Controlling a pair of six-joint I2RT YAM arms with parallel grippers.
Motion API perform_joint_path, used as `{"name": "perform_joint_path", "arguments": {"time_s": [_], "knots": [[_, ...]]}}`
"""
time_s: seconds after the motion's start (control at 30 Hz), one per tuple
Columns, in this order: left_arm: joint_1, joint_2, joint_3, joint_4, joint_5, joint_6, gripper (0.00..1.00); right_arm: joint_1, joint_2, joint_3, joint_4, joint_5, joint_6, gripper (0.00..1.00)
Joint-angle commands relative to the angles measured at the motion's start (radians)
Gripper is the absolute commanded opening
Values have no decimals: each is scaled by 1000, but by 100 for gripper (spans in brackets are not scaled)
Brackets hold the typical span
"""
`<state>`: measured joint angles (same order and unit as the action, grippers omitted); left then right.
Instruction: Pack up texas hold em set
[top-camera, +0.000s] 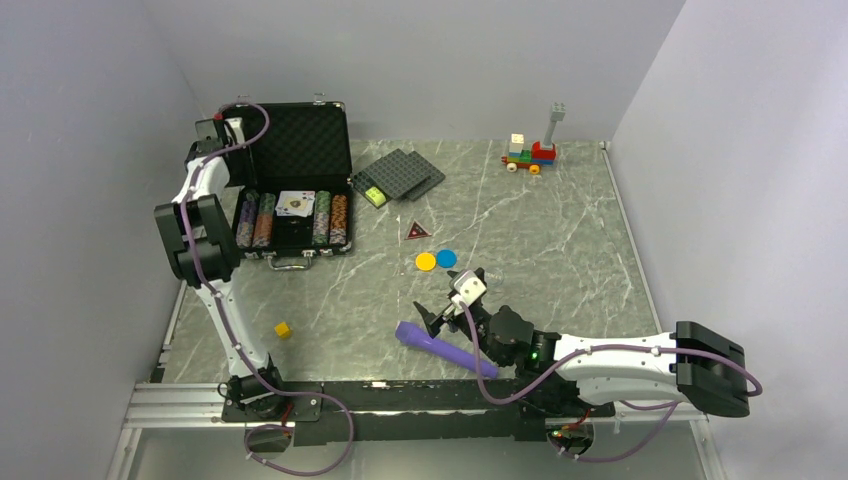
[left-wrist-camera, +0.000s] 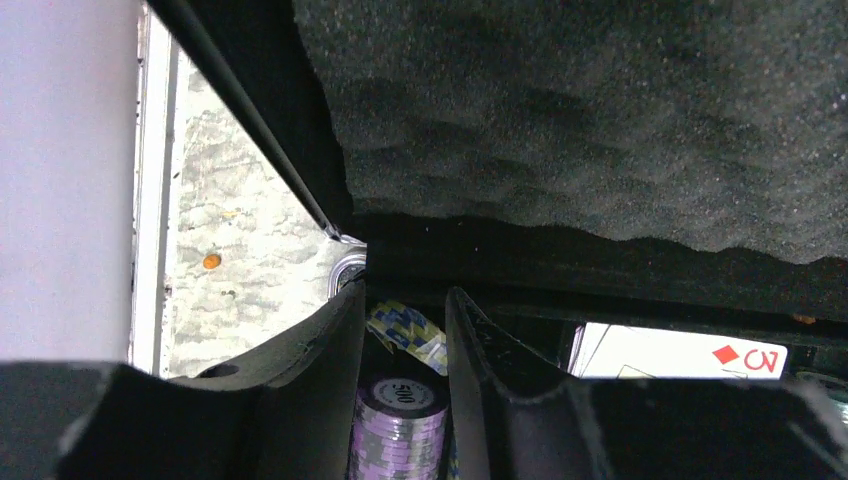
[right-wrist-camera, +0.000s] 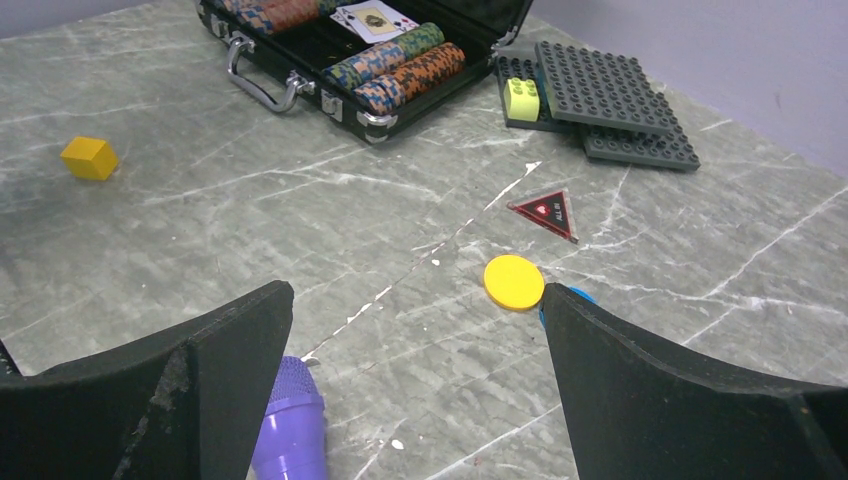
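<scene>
Discs (top-camera: 426, 261) two, chip stacks (top-camera: 265, 220) four.

The top of the purple chip stack (left-wrist-camera: 400, 392) in the left wrist view says 500 in dark numbers. Next to it, a white playing card (left-wrist-camera: 680, 355) shows a red figure with a small red diamond sign beside it (both are turned the wrong way up in that view). In the right wrist view, the face-up card (right-wrist-camera: 372, 18) in the case has a big black spade sign in its middle, and the dark red triangle (right-wrist-camera: 545, 212) has tiny light letters, too small to read for sure.
</scene>
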<state>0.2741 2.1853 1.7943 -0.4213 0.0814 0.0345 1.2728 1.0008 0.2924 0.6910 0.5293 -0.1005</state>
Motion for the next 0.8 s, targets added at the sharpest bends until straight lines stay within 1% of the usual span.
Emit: {"name": "perform_joint_path", "arguments": {"time_s": [0.0, 0.07, 0.23, 0.47, 0.53, 0.77], "knots": [[-7, 46, 93, -110, -3, 54, 39, -3, -4, 30, 50, -14, 21, 99], [-7, 63, 115, -141, -7, 72, 38, -3, -8, 28, 51, -13, 19, 99], [-16, 76, 111, -183, -26, 117, 33, -3, -17, 24, 51, -15, 21, 99], [-18, 13, 8, -151, -78, 136, 26, -3, -40, 13, 51, -15, 30, 99], [-18, 5, -13, -152, -103, 128, 22, -2, -47, 9, 55, -17, 33, 99], [-15, -36, -76, -142, -178, 64, 16, -3, -70, 1, 47, -21, 42, 99]]}}
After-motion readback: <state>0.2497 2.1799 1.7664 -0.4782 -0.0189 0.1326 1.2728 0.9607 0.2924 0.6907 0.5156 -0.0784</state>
